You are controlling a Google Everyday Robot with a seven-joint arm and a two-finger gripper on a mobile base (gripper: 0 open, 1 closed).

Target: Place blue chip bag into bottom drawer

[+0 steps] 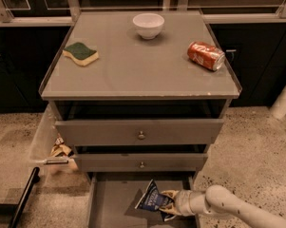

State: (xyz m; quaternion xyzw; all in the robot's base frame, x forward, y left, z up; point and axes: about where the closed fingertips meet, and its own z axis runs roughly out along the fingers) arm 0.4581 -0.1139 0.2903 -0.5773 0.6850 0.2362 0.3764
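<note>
Where the white arm [237, 208] reaches in from the lower right, its two-finger gripper [167, 205] sits low over the wide, shallow grey bottom drawer [109, 205], which stands pulled out. The gripper's tan fingers [169, 194] are clamped on the crumpled dark-blue foil chip bag [151, 199]. The bag sticks out to the gripper's left, tilted, over the right half of the drawer floor; whether its lower corner touches that floor I cannot tell.

Straight above the gripper, the fronts of two grey upper drawers [141, 135], each with a small round knob, overhang the back of the open tray. Higher up is the grey cabinet top [133, 75]. A round white bowl [148, 25] stands at its back, a green-and-yellow sponge [81, 53] lies far to the left, and a red soda can [206, 55] lies on its side up and to the right of the gripper.

Well to the gripper's left, beside the cabinet, crumpled tan wrappers [61, 150] lie low down, and a black bar [23, 201] runs out of view.

The drawer's front edge and the arm's far end are cut off at the bottom border, and the lower finger is partly hidden by the bag.
</note>
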